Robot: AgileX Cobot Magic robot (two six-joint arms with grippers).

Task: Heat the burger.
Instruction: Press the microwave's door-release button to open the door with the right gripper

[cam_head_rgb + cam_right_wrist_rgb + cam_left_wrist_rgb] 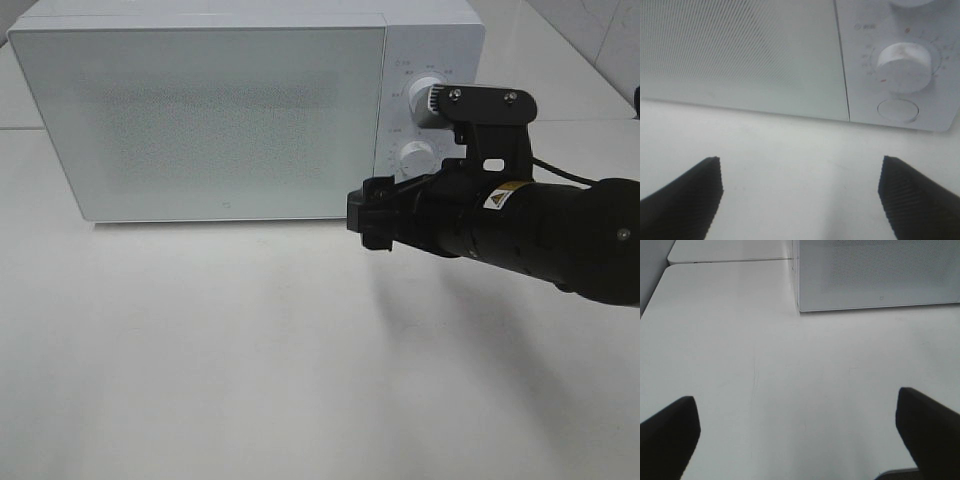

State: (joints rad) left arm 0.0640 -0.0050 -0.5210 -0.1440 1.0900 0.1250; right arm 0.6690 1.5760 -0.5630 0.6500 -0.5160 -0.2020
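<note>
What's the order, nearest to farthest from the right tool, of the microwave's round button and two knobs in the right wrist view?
From the right tool:
1. round button, at the foot of the microwave control panel.
2. lower knob, just above the button on the panel.
3. upper knob, highest on the panel, only its edge in view.

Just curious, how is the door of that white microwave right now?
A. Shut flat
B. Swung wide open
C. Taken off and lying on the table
A: the microwave door lies flush beside the knobs, with no gap showing along its edge.
</note>
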